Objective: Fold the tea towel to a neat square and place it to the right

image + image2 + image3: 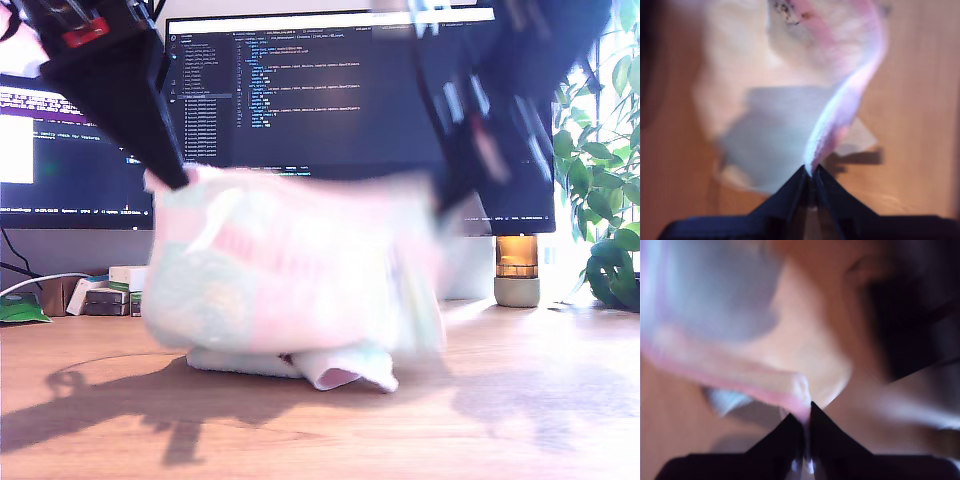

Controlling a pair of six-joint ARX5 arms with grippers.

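**Towel held up by two corners above the worktop**

My first gripper has its dark jaws pinched together on a pink-tinged edge of the tea towel, which falls away from the tips in a twisted fold toward the wood below. My second gripper is likewise clamped on a pink hem of the tea towel; that picture is heavily blurred, so little else can be made out.

In the exterior view two dark arms come down from the upper corners, each meeting a top corner of the tea towel. The wrist views do not show which arm is which. The cloth hangs between them as a wide, blurred sheet, white with pale pink and mint-green patches. Its lower part lies bunched on the wooden worktop, a folded pink-lined corner pointing toward the exterior view's right.

Behind the towel stand two monitors showing dark screens of text. At the exterior view's right are a small amber lamp and a leafy plant.
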